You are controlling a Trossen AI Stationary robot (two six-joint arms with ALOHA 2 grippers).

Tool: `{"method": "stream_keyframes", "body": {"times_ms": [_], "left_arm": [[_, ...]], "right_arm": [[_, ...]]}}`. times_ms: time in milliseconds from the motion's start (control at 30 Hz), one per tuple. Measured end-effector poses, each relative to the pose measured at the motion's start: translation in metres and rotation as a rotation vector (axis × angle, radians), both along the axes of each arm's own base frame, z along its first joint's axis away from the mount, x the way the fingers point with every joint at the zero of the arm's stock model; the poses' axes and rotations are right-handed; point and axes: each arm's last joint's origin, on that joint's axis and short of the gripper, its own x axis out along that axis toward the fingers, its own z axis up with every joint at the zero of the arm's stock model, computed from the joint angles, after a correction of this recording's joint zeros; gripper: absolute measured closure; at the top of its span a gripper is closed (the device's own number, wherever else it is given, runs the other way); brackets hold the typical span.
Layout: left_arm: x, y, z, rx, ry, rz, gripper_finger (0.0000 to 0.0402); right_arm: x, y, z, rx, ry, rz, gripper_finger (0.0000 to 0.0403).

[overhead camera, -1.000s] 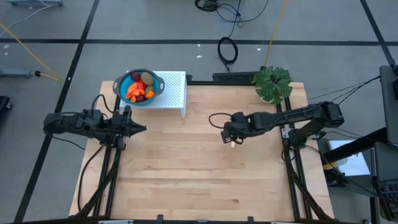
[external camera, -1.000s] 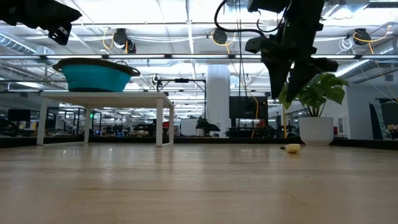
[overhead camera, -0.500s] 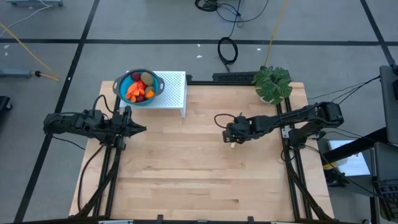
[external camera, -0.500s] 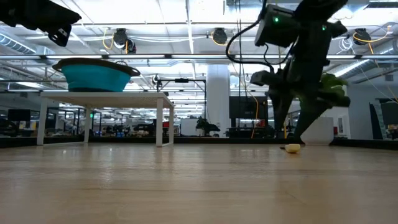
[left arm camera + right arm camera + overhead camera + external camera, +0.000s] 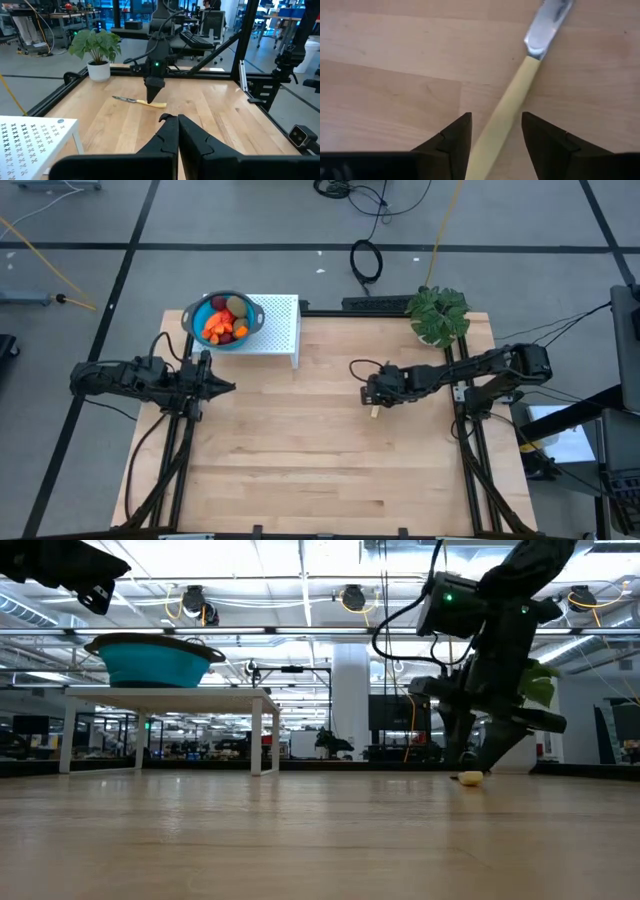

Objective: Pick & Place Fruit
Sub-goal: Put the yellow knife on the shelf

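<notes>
The fruit (image 5: 225,321), red, orange and brown-green pieces, lies in a blue bowl (image 5: 197,313) on a white stand (image 5: 281,319) at the table's far left. A yellow-handled knife (image 5: 506,107) lies flat on the wood right of the middle. My right gripper (image 5: 496,117) is open low over it, pointing steeply down, one finger on each side of the handle. In the high view this gripper (image 5: 375,402) hides most of the knife. My left gripper (image 5: 229,387) is shut and hangs level at the table's left.
A potted plant (image 5: 438,314) stands at the table's far right corner, beyond the right arm. Bare wood (image 5: 300,460) spreads between the arms and toward the near edge. The stand's legs (image 5: 257,736) rise from the table at the far left.
My right gripper has come down from well above the table to just over the knife, rolling a little about its own line. The knife has stayed where it lay.
</notes>
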Motion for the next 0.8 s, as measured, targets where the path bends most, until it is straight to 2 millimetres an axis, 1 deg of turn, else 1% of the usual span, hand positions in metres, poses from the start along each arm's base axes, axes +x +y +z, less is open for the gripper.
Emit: {"method": "stream_keyframes", "body": {"times_ms": [200, 300, 433, 533, 633, 800], "left_arm": [[0.000, 0.000, 0.000, 0.000, 0.000, 0.000, 0.0382], [0.000, 0.000, 0.000, 0.001, -0.001, 0.000, 0.0384], [0.000, 0.000, 0.001, 0.000, -0.008, 0.000, 0.0397], [0.000, 0.000, 0.001, -0.001, -0.015, 0.000, 0.0398], [0.000, 0.000, 0.002, -0.002, -0.019, 0.000, 0.0389], [0.000, 0.000, 0.002, -0.004, -0.018, 0.000, 0.0381]], "right_arm": [[-0.005, -0.001, -0.010, 0.000, -0.010, -0.007, 0.0250], [-0.007, -0.001, -0.013, -0.003, -0.028, -0.007, 0.0258], [-0.008, -0.001, -0.014, -0.006, -0.025, -0.004, 0.0274], [-0.008, -0.001, -0.014, -0.013, -0.020, 0.018, 0.0290], [-0.009, -0.001, -0.015, -0.019, -0.008, 0.037, 0.0312], [-0.014, 0.000, -0.016, -0.011, 0.055, 0.049, 0.0350]]}}
